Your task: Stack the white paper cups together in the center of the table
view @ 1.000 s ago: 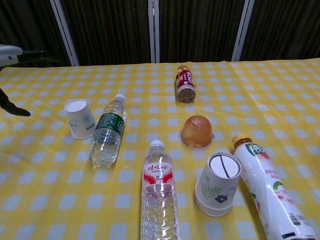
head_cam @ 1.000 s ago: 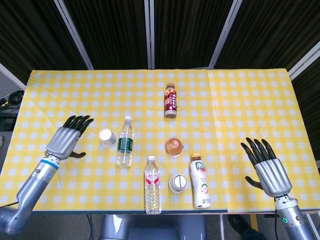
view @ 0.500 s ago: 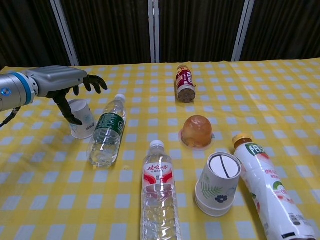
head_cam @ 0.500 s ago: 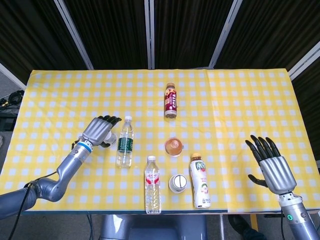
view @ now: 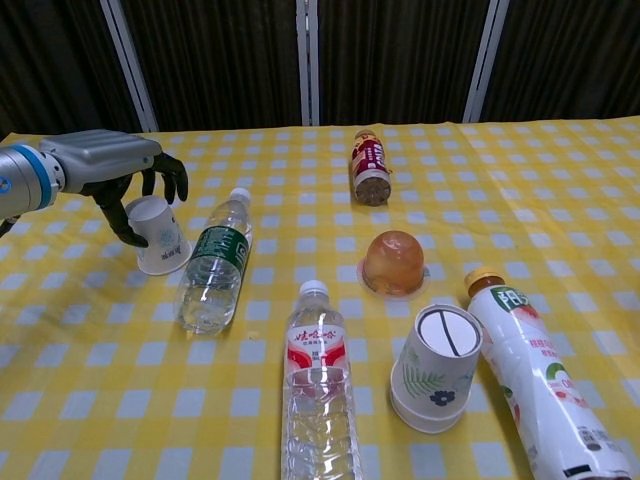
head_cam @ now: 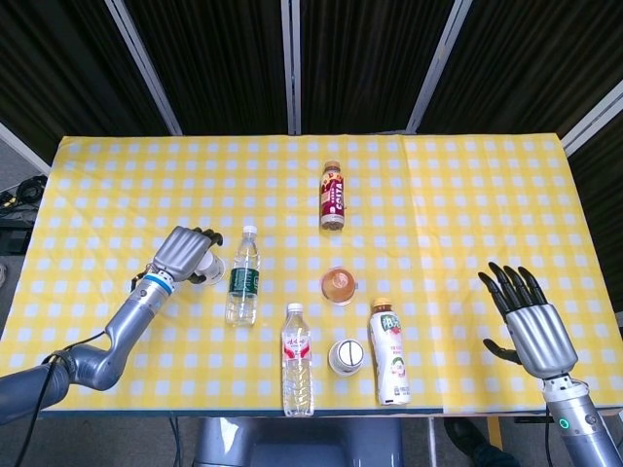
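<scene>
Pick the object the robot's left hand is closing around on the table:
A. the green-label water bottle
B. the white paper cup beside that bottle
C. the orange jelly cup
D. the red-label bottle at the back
B: the left hand curls its fingers over the white paper cup, just left of the green-label water bottle.

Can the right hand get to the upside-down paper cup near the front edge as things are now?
Probably, but not straight in. The right hand is open, yet the white drink bottle lies right beside the upside-down cup on that side, so coming from above looks easier.
</scene>
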Motion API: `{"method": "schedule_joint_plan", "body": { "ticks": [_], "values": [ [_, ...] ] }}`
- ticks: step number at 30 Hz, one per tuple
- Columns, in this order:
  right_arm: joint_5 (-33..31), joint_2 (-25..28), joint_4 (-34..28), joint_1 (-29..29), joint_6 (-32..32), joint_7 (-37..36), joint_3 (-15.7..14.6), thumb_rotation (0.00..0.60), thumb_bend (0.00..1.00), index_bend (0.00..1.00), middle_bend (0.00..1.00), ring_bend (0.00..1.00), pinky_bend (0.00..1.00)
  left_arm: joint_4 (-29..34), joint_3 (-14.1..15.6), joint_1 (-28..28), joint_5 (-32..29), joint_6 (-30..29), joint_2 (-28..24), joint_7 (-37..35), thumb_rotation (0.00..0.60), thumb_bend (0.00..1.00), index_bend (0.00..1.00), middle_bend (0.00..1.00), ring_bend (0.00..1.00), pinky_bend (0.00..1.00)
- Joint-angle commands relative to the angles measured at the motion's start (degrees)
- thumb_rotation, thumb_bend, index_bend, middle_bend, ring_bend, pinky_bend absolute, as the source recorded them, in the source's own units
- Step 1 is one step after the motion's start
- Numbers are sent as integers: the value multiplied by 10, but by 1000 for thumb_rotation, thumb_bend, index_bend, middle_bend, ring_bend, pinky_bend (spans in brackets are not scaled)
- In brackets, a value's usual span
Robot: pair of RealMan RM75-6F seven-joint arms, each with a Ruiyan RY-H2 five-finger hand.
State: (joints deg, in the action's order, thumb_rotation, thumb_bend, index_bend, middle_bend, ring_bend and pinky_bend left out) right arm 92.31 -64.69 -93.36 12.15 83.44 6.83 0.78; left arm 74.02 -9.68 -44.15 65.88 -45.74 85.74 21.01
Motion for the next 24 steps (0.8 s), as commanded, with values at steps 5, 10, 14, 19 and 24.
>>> {"method": "schedule_joint_plan", "body": {
  "ticks": [5, 10, 14, 19, 24],
  "values": [
    [1, -1, -2, -2, 0, 3, 3, 600, 0, 0, 0, 0, 0, 7, 5, 5, -5, -13, -4, -8, 600, 231, 501, 479, 519, 649],
    [1, -1, -2, -4, -1, 4, 4, 600, 0, 0, 0, 0, 0, 47, -1, 14, 23, -45, -34, -36, 600, 230, 499, 479, 519, 649],
    [-1, -1, -3, -4, -3, 3, 5, 600, 0, 0, 0, 0, 0, 80, -6, 16, 37, -61, -57, -45, 600, 226, 497, 479, 519, 646],
    [-2, 0, -4, -6, 0, 2, 7, 600, 0, 0, 0, 0, 0, 152, -14, 12, 75, -82, -96, -50, 600, 220, 498, 479, 518, 636],
    [-6, 1, -5, -8, 3, 4, 11, 600, 0, 0, 0, 0, 0, 240, -19, -11, 123, -69, -119, -68, 600, 210, 503, 479, 519, 636]
  ]
}}
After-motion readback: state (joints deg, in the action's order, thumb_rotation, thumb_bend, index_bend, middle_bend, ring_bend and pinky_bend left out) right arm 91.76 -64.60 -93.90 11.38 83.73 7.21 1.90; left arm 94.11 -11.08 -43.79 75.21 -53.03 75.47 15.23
